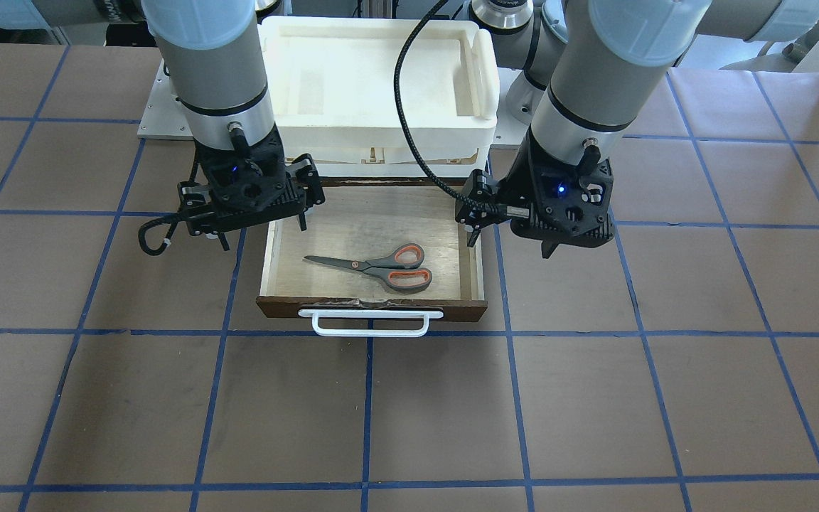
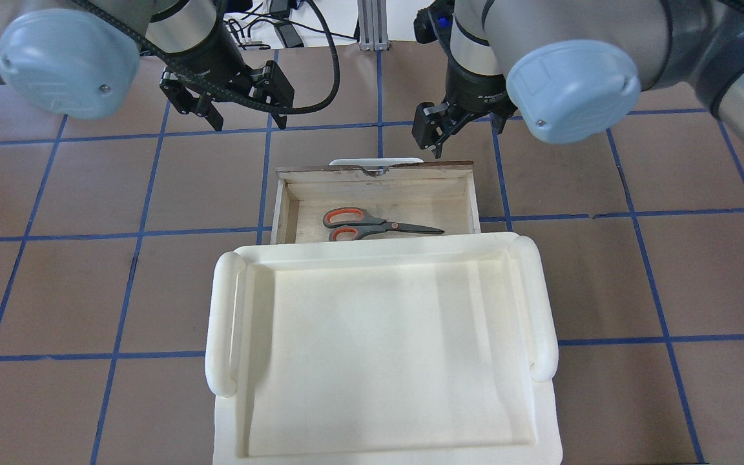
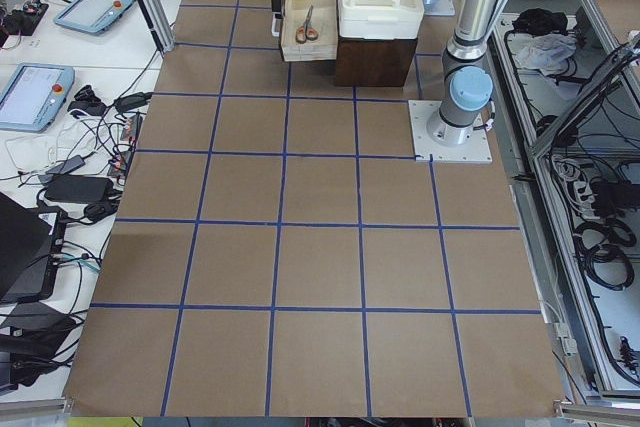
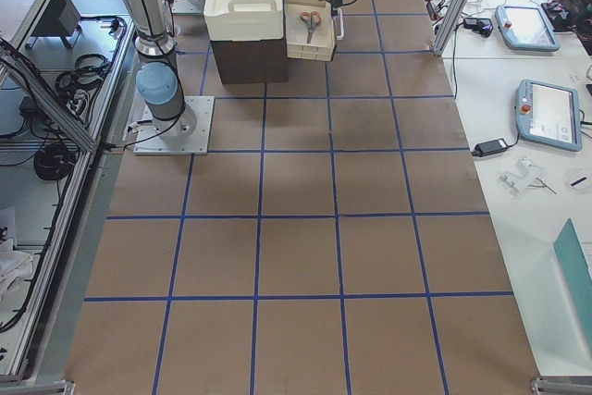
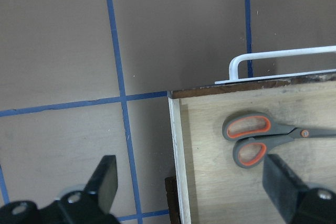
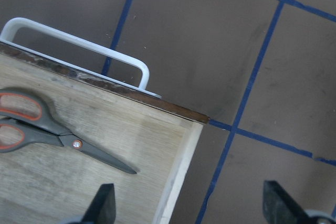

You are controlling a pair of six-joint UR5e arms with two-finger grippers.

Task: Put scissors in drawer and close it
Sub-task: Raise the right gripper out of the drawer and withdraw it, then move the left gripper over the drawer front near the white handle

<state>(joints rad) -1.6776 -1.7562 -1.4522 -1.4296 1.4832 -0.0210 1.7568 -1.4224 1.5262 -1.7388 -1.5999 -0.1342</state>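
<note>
The scissors (image 1: 381, 269) lie flat inside the pulled-out drawer (image 1: 374, 307), handles toward my left arm; they also show in the overhead view (image 2: 372, 225). The drawer's white bar handle (image 1: 370, 323) faces away from me. My left gripper (image 1: 510, 245) is open and empty, hovering astride the drawer's side wall; its wrist view shows the scissors (image 5: 262, 137) between its fingers. My right gripper (image 1: 264, 235) is open and empty above the opposite side wall; its wrist view shows the blade tips (image 6: 105, 161) and the drawer corner.
A white plastic tray (image 2: 223, 323) sits on top of the dark cabinet (image 3: 375, 57) that the drawer slides out of. A black cable (image 1: 409, 107) loops from my left arm beside its gripper. Brown table with blue grid lines lies all around.
</note>
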